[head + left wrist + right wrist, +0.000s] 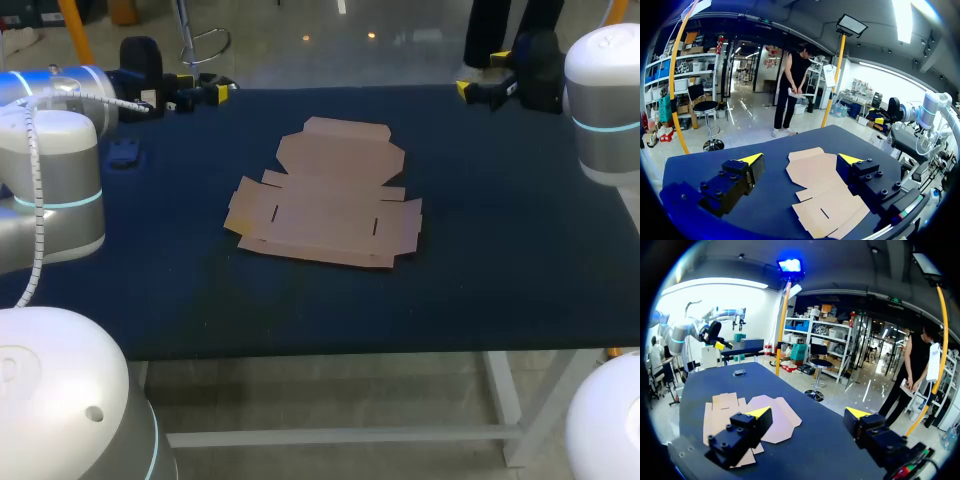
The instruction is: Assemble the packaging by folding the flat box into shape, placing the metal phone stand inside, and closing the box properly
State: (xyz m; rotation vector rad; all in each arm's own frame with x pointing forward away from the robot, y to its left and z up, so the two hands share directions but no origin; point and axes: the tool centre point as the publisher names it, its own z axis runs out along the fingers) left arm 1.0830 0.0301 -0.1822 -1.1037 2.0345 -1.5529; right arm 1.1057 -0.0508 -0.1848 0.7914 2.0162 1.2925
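Flat box (325,205): one, lying unfolded. I see two grippers, left gripper (801,160) and right gripper (809,414), both spread wide, empty.

The box (330,205) is matt brown cardboard. The table (500,270) wears a dark blue, matt, cloth-like cover. The left arm (55,190) and right arm (605,90) have smooth, glossy shells.

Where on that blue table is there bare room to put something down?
Bare: the broad strip between the flat box and the near edge of the table, and the stretch from the box to the right edge. Left of it, room up to a small dark object. Crowded: the far corners, where the left tool and right tool hang.
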